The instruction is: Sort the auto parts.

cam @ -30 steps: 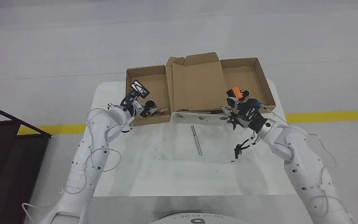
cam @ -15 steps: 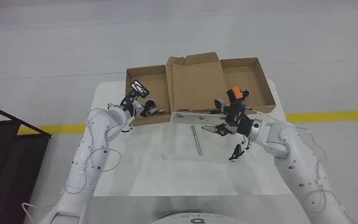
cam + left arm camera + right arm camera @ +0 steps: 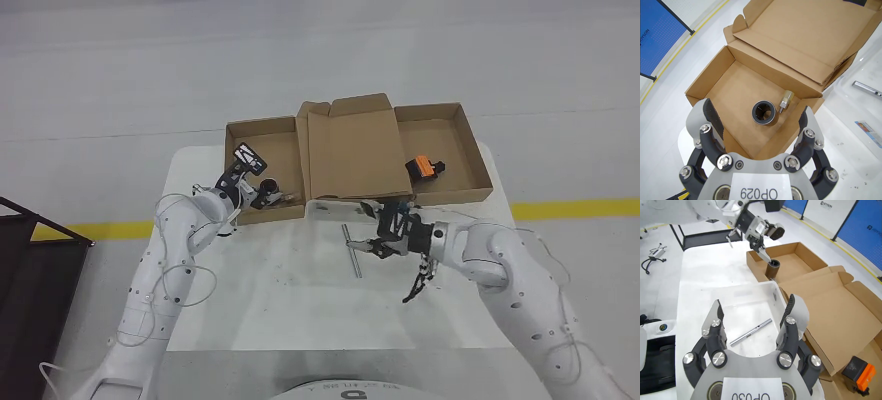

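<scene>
Both grippers released, one over the tray and one over the box.

The white table (image 3: 250, 300) carries the unfolded cardboard box (image 3: 350, 150) and, next to it, the clear tray (image 3: 745, 287). The right gripper (image 3: 754, 300) hangs over the tray with its fingers apart, and the steel rod (image 3: 750, 332) lies on the tray floor below the gap. The left gripper (image 3: 756, 105), also spread wide, hangs over one end compartment, where the black sleeve (image 3: 763, 115) stands under it. A black and orange part (image 3: 859, 374) sits in the other end compartment, beyond the right gripper. A small metal fitting (image 3: 785, 101) lies just beside the sleeve.

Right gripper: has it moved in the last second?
Yes. The right gripper has swung away from the right box front wall, toward the rod in the top view.
</scene>
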Available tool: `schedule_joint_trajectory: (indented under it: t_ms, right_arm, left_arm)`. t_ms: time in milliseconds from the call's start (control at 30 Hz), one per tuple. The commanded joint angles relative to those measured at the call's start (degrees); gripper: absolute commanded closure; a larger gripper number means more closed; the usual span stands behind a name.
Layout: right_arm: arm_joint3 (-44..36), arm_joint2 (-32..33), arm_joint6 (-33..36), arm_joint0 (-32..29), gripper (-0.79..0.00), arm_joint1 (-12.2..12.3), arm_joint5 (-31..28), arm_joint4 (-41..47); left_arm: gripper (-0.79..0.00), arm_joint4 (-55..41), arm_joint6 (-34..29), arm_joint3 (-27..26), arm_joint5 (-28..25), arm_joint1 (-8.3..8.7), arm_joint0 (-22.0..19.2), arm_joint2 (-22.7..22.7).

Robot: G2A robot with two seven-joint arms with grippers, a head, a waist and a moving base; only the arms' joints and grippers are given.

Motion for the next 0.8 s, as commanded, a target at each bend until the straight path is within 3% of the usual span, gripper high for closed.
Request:
schedule_joint_trajectory:
  t_ms: [0, 267, 767]
  right_arm:
    - [0.74, -0.59, 1.33, 0.49, -0.157, -0.05, 1.29, -0.22]
    - [3.40, -5.20, 10.08, 2.38, -0.274, -0.26, 3.58, -0.67]
    - [7.55, -12.89, 18.12, 8.57, -0.342, -1.45, 10.27, -0.86]
  left_arm:
    - [-0.785, 0.00, 0.00, 0.00, 0.00, 0.00, 0.00, 0.00]
    - [-0.785, 0.00, 0.00, 0.00, 0.00, 0.00, 0.00, 0.00]
    - [-0.785, 0.00, 0.00, 0.00, 0.00, 0.00, 0.00, 0.00]
